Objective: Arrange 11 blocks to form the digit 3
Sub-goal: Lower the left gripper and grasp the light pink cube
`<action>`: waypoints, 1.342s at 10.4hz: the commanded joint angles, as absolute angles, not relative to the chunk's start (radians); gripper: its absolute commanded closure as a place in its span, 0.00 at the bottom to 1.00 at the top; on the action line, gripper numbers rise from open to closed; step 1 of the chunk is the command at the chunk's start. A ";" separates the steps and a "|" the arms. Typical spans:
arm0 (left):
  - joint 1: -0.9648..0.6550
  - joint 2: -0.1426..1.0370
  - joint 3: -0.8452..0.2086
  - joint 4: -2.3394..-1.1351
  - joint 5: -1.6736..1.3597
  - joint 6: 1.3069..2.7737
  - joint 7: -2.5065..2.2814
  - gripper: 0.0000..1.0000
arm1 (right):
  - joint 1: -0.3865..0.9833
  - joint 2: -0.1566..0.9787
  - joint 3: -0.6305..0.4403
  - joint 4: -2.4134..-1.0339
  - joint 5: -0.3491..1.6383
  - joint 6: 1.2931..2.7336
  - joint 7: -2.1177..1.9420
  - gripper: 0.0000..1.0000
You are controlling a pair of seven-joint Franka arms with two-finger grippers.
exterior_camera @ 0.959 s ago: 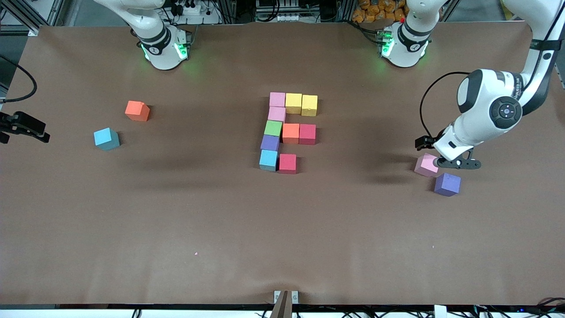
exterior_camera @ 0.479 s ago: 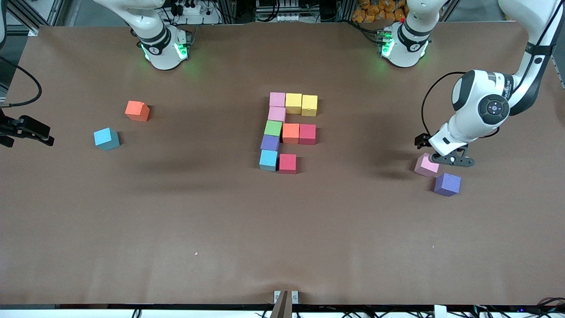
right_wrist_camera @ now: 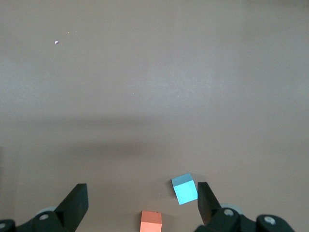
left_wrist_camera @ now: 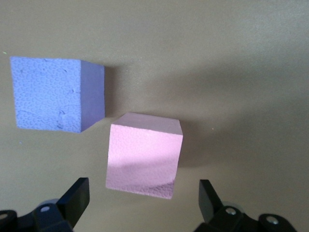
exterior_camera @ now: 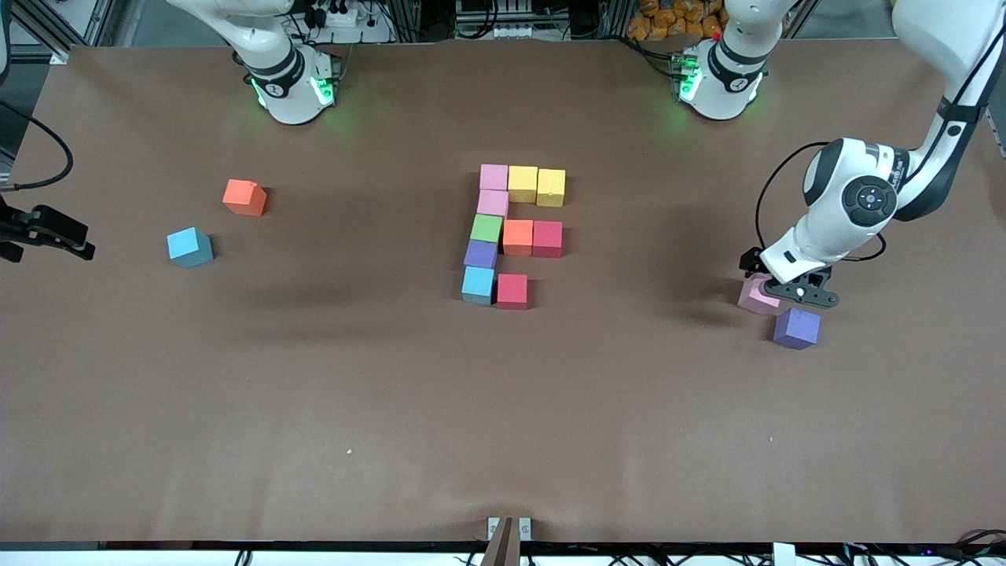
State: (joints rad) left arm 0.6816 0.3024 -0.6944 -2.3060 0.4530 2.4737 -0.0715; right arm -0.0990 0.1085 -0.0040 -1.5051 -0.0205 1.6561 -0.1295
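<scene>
The digit figure [exterior_camera: 511, 232] lies mid-table as ten touching blocks: pink, two yellow, pink, green, orange, red, purple, cyan, red. A loose pink block [exterior_camera: 753, 297] lies at the left arm's end, with a loose purple block [exterior_camera: 796, 328] beside it, nearer the camera. My left gripper [exterior_camera: 774, 279] is open just over the pink block. In the left wrist view the pink block [left_wrist_camera: 144, 155] sits ahead of the open gripper [left_wrist_camera: 144, 203], beside the purple block [left_wrist_camera: 57, 94]. My right gripper [exterior_camera: 51, 232] waits open at the right arm's end.
A loose orange block [exterior_camera: 244, 197] and a loose cyan block [exterior_camera: 189, 247] lie toward the right arm's end. Both show in the right wrist view, orange [right_wrist_camera: 150, 222] and cyan [right_wrist_camera: 185, 189], below the open gripper [right_wrist_camera: 142, 205]. Bare brown table [exterior_camera: 503, 409] lies nearer the camera.
My left gripper has lowered and shifted closer over the loose pink block. The right gripper has barely moved. No block has moved.
</scene>
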 commanded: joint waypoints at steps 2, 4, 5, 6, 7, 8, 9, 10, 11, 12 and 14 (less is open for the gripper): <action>0.686 0.330 -0.696 -2.289 0.523 2.488 -0.074 0.00 | -0.094 0.123 -0.006 -1.485 -0.020 1.660 -0.127 0.00; 0.684 0.347 -0.684 -2.287 0.573 2.502 -0.075 0.00 | -0.101 0.123 -0.006 -1.485 -0.017 1.661 -0.127 0.00; 0.686 0.354 -0.680 -2.284 0.598 2.503 -0.075 0.00 | -0.101 0.123 -0.006 -1.485 -0.018 1.661 -0.127 0.00; 0.686 0.363 -0.664 -2.283 0.600 2.513 -0.075 0.00 | -0.101 0.121 -0.006 -1.483 -0.021 1.661 -0.127 0.00; 0.684 0.373 -0.663 -2.275 0.598 2.517 -0.077 0.00 | -0.100 0.121 -0.009 -1.483 -0.025 1.661 -0.127 0.00; 0.680 0.382 -0.663 -2.270 0.592 2.519 -0.078 0.00 | -0.101 0.121 -0.011 -1.483 -0.025 1.660 -0.129 0.00; 0.680 0.391 -0.663 -2.266 0.589 2.517 -0.078 0.00 | -0.104 0.120 -0.011 -1.482 -0.029 1.655 -0.129 0.00; 0.678 0.402 -0.663 -2.257 0.588 2.517 -0.092 0.00 | -0.106 0.120 -0.011 -1.483 -0.026 1.657 -0.129 0.00; 0.663 0.408 -0.661 -2.256 0.588 2.519 -0.118 0.00 | -0.107 0.121 -0.011 -1.482 -0.023 1.663 -0.129 0.00; 0.655 0.413 -0.660 -2.255 0.589 2.519 -0.139 0.00 | -0.104 0.121 -0.011 -1.482 -0.032 1.672 -0.129 0.00; 0.624 0.423 -0.625 -2.249 0.592 2.519 -0.141 0.00 | -0.120 0.120 -0.011 -1.476 -0.023 1.686 -0.133 0.00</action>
